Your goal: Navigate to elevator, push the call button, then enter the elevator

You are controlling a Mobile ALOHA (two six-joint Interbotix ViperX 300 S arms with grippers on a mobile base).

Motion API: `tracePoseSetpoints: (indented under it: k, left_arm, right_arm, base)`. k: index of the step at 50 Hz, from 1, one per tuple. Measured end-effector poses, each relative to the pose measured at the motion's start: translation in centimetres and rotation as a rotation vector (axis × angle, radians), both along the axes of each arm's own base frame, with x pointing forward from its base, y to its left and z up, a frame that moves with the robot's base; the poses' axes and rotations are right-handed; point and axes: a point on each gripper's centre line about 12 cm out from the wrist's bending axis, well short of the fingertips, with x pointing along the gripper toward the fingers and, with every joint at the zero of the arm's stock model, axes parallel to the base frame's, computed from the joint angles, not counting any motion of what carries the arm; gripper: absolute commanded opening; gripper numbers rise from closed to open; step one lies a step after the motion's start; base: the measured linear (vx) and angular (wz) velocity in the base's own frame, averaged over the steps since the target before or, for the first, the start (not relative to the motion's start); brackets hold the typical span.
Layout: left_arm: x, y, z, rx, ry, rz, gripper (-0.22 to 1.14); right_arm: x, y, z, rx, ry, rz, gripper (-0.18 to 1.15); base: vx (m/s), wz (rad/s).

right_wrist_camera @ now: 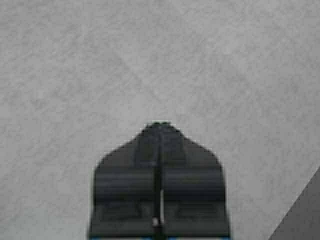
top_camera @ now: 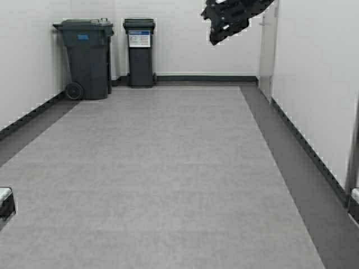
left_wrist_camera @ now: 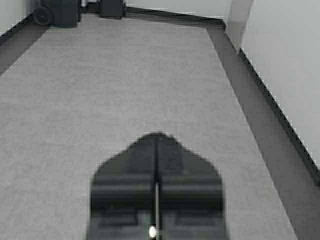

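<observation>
Neither elevator nor call button in any view yet; navigation leg, both likely off to the right past the wall corner (top_camera: 268, 53) ahead of the raised right gripper (top_camera: 216, 38). Right gripper: fingers pressed together, holding nothing, over bare carpet (right_wrist_camera: 150, 65) in its wrist view. Left gripper (left_wrist_camera: 157, 137): likewise closed and empty, low, pointing down the corridor. Two bins (top_camera: 106, 56) far ahead, leftward. Drive on centred, well clear of right baseboard (top_camera: 308, 151); keep right arm raised for the press.

A plain building corridor: grey speckled carpet floor (top_camera: 168, 179), bare white walls (top_camera: 320, 73), dark baseboards (top_camera: 305, 148), and two dark wheeled plastic waste bins (top_camera: 87, 56) at the end wall.
</observation>
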Motion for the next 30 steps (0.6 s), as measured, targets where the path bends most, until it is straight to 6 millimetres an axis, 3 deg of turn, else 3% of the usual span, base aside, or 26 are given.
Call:
tracePoseSetpoints:
  k: [30]
  left_arm:
    - [0.58, -0.06, -0.73, 0.025, 0.039, -0.003, 0.02]
  right_arm:
    - [-0.15, -0.07, -0.36, 0.004, 0.012, -0.005, 0.06]
  base:
    - [0.52, 0.01]
